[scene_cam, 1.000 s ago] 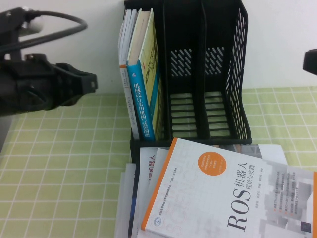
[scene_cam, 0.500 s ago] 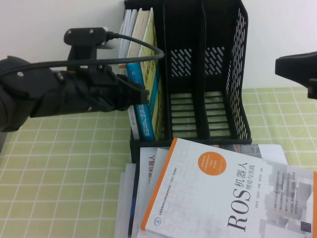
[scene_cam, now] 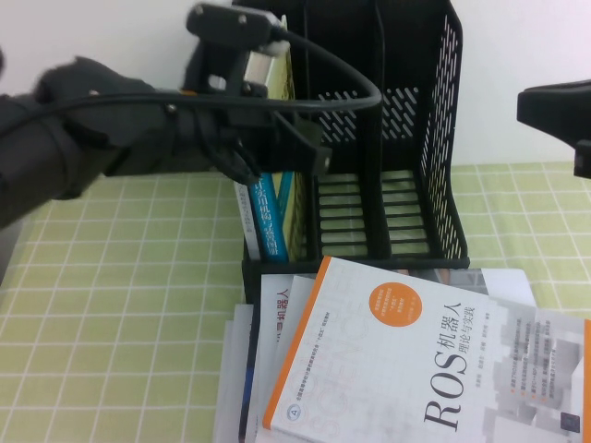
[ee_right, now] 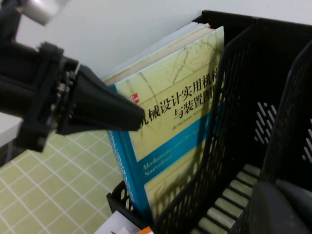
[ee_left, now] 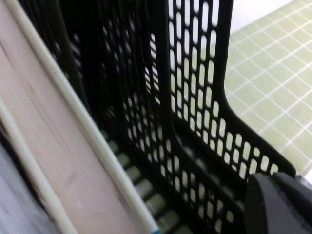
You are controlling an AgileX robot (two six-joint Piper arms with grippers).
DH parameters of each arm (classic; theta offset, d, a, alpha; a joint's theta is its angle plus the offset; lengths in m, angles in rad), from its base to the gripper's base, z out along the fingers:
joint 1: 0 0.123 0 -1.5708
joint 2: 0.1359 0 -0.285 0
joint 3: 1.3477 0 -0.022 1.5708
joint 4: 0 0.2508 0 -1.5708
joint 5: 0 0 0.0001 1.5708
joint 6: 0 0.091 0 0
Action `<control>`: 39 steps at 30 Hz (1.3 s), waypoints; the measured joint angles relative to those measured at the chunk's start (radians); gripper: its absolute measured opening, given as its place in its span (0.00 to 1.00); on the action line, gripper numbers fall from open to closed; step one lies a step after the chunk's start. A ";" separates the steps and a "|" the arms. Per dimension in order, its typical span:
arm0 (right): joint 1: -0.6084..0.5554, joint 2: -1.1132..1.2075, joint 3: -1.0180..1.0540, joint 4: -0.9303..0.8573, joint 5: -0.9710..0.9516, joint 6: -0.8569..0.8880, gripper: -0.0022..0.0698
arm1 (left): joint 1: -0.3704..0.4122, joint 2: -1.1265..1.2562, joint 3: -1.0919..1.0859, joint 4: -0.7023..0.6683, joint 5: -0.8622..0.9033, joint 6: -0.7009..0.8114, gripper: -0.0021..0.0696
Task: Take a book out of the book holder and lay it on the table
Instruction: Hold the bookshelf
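The book (scene_cam: pixel 269 218), with a blue spine and pale yellow cover, stands upright in the left compartment of the black book holder (scene_cam: pixel 406 138). My left gripper (scene_cam: pixel 309 148) is shut and empty, and its tip is to the right of the book. The left arm hides the top of the book in the high view. In the right wrist view the left gripper (ee_right: pixel 139 119) points at the book's cover (ee_right: pixel 185 102). The left wrist view shows page edges (ee_left: pixel 53 161) and the holder's walls (ee_left: pixel 195 97). My right gripper (scene_cam: pixel 549 100) is shut and hovers right of the holder.
A thin white-grey book (scene_cam: pixel 247 220) stands left of the blue spine. The white-and-orange ROS book (scene_cam: pixel 397 369) lies on a stack of books (scene_cam: pixel 268 314) in front of the holder. The green checked table (scene_cam: pixel 111 305) stretches to the left and right. The holder's middle and right compartments hold nothing.
My left arm has swung right and upward from the table's left side to the holder's left compartment. My right gripper came in from the right edge and now holds still.
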 joint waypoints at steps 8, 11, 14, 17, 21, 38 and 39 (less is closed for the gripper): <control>0.000 0.000 0.000 0.002 -0.002 -0.012 0.04 | 0.025 -0.174 -0.024 0.152 0.008 -0.024 0.03; 0.000 0.000 0.000 0.002 -0.002 -0.022 0.04 | 0.048 -0.189 -0.028 0.245 0.023 -0.101 0.03; 0.000 0.000 0.000 0.002 -0.002 -0.026 0.04 | 0.076 -0.182 -0.028 0.332 0.045 -0.195 0.03; 0.000 0.000 0.000 0.002 -0.002 -0.026 0.04 | 0.092 -0.165 -0.028 0.378 0.063 -0.240 0.03; 0.000 0.000 0.000 0.002 0.007 -0.026 0.04 | 0.092 -0.135 -0.028 0.392 0.069 -0.255 0.03; 0.000 0.000 0.000 0.002 0.020 -0.034 0.04 | 0.053 -0.053 -0.040 0.333 0.058 -0.245 0.03; 0.000 0.000 0.000 0.002 0.020 -0.036 0.04 | 0.042 -0.051 -0.040 0.333 0.049 -0.236 0.03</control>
